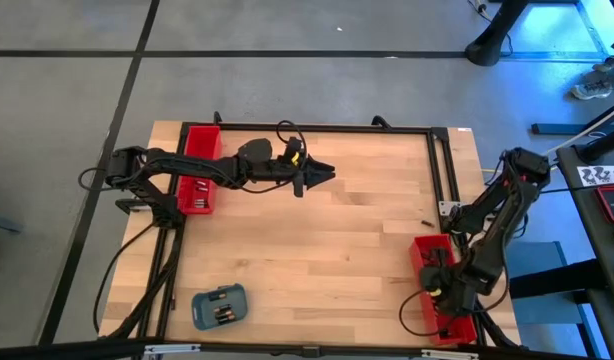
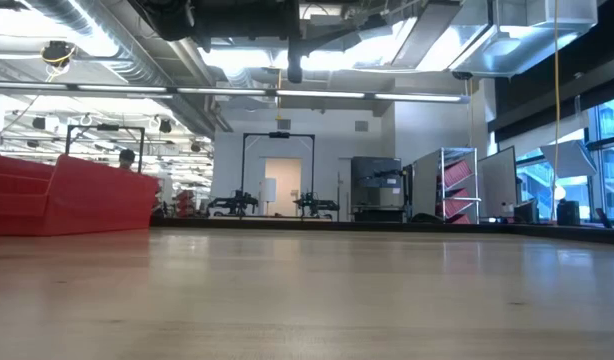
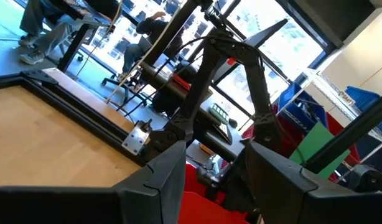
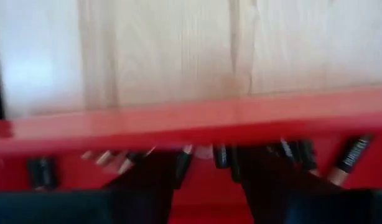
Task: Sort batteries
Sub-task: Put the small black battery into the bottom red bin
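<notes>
My right gripper [image 4: 206,186] hangs open, pointing down, over the red tray [image 1: 432,290] at the table's near right corner. Its two dark fingers stand on either side of a few of the dark batteries [image 4: 356,155] lying on the tray floor. More batteries [image 1: 222,312] lie in the blue-grey rounded tray [image 1: 199,300] at the near left. My left gripper [image 1: 325,174] is open and empty above the table's far middle, pointing toward the right edge. In the left wrist view [image 3: 216,180] nothing is between its fingers. My right gripper has its fingertips [image 4: 144,180] low in the red tray, among the batteries [image 4: 222,155]. The view is blurred, and I cannot tell whether the fingers touch a battery or the tray floor.
A second long red tray [image 1: 199,165] lies at the far left, and it also shows in the low view [image 2: 67,195]. A black frame [image 1: 439,170] edges the wooden table [image 1: 317,250]. People sit beyond the table's right side [image 3: 48,25].
</notes>
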Robot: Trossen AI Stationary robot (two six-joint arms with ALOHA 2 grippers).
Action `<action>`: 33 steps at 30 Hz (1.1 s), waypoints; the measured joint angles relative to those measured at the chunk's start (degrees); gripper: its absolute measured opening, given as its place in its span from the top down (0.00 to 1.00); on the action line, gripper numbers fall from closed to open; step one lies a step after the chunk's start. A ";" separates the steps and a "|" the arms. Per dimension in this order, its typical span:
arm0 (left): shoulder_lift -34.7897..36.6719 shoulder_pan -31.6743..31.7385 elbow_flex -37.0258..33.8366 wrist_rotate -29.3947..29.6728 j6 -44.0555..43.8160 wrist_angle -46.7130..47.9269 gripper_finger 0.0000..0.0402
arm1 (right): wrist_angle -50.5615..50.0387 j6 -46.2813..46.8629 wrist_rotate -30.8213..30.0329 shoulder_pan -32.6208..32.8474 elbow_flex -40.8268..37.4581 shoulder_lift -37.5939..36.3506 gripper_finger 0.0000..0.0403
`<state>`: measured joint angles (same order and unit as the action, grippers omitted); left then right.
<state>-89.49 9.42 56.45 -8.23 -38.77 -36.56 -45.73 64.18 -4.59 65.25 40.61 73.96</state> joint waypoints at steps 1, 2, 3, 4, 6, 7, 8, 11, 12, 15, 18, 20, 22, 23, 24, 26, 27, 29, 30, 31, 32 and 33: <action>0.00 -0.06 0.00 0.00 0.28 -0.02 0.61 | -2.06 0.03 -0.37 0.00 1.32 -0.43 0.54; 0.00 -0.05 0.00 0.00 0.77 -0.02 0.61 | -4.21 0.25 -0.89 0.00 2.78 -0.91 0.52; 0.00 -0.13 0.00 -0.02 1.49 -0.05 0.61 | -6.52 0.66 -1.83 0.00 4.65 -1.50 0.49; 0.00 -0.26 0.00 -0.01 1.90 -0.09 0.61 | -8.95 1.44 -2.84 0.00 6.56 -2.06 0.46; 0.00 -0.54 0.00 -0.02 3.53 -0.07 0.61 | -14.16 2.91 -4.90 0.00 10.40 -3.42 0.42; 0.00 -0.80 0.00 -0.01 4.54 -0.05 0.61 | -16.73 3.59 -6.05 0.00 12.37 -4.06 0.40; 0.00 -1.02 0.00 -0.02 5.25 0.01 0.61 | -19.30 4.52 -7.15 -0.03 14.47 -4.75 0.39; 0.00 -2.00 1.96 -0.03 8.49 5.21 0.61 | -27.86 8.53 -12.40 -1.79 20.72 -6.08 0.35; 0.00 -2.38 3.33 0.01 10.05 8.73 0.61 | -30.60 9.97 -15.14 -2.85 22.55 -6.42 0.35; 0.00 -4.03 9.71 2.88 15.35 23.88 0.61 | -36.79 12.85 -26.32 -6.86 26.69 -8.02 0.34; -0.02 -5.85 17.37 7.49 20.66 42.97 0.61 | -37.69 13.88 -37.75 -13.28 28.05 -10.05 0.34; -0.02 -6.92 21.67 10.87 21.46 54.57 0.61 | -35.78 13.56 -44.08 -18.18 28.03 -11.61 0.34; -0.02 -7.75 24.77 13.06 19.39 64.63 0.61 | -33.00 11.50 -49.10 -23.34 28.05 -12.66 0.34; -0.02 -8.06 25.85 13.49 17.12 69.49 0.61 | -31.13 9.63 -50.58 -25.91 28.04 -12.88 0.34; -0.02 -8.35 26.47 13.57 14.22 73.84 0.61 | -29.04 7.44 -51.56 -28.28 28.05 -12.86 0.34; 0.00 -9.26 26.64 13.62 6.86 82.33 0.61 | -24.74 1.22 -51.23 -33.01 28.03 -12.69 0.34; 0.00 -9.91 26.48 13.62 2.57 86.97 0.61 | -22.35 -2.59 -50.44 -35.18 28.03 -12.45 0.34; 0.00 -11.66 25.75 13.59 -5.46 96.48 0.61 | -17.56 -10.21 -47.96 -39.38 28.03 -11.67 0.34; 0.00 -12.74 24.99 13.56 -9.39 100.67 0.61 | -15.09 -13.83 -46.39 -41.22 28.03 -11.11 0.34; 0.00 -14.04 24.06 13.55 -13.19 104.87 0.61 | -12.95 -17.29 -44.78 -43.00 28.03 -10.54 0.34; -0.02 -15.49 23.15 13.52 -16.45 109.46 0.61 | -10.90 -20.63 -43.07 -44.67 28.03 -9.98 0.34; -0.09 -17.12 22.33 13.30 -19.79 114.15 0.61 | -8.94 -23.88 -41.23 -46.18 28.03 -9.42 0.34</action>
<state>-89.58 -7.71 78.78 5.07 -58.56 77.59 -54.67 40.31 -45.82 19.07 68.64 64.54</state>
